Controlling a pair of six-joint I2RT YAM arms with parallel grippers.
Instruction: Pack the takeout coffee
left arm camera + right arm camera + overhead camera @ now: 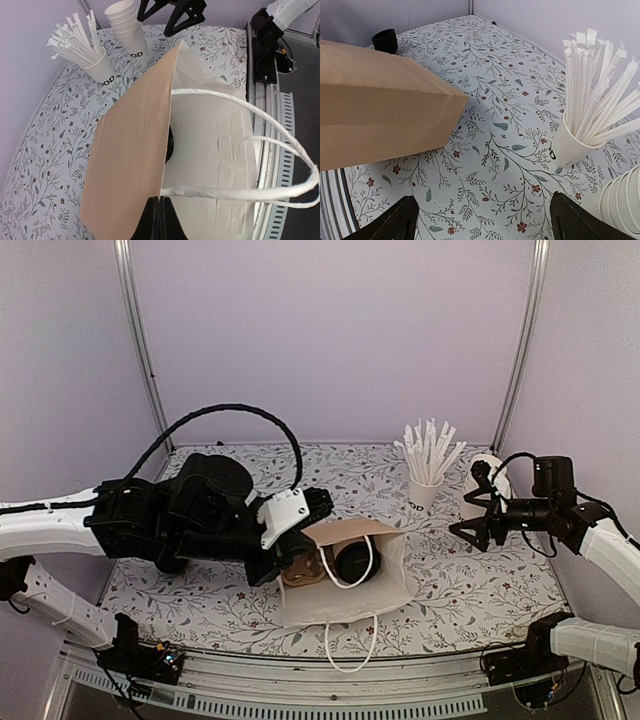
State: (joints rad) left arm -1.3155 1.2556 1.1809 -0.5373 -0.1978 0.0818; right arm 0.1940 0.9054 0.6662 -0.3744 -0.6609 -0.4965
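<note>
The top view is showing a lidded coffee (352, 562) lying inside the bag (392, 585), which is lying on its side on the worktop (470, 585). The left wrist view is catching only a dark sliver of it. In that view the left tool (157, 212) is pinching the bag's rim, jaws closed. The right tool (480, 225) is hovering wide open, holding nothing, near the straws (592, 90) and cup stack (625, 200).

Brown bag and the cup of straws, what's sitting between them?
Nothing. Between the brown bag and the cup of straws there is only bare flowery tabletop, seen best in the right wrist view.
</note>
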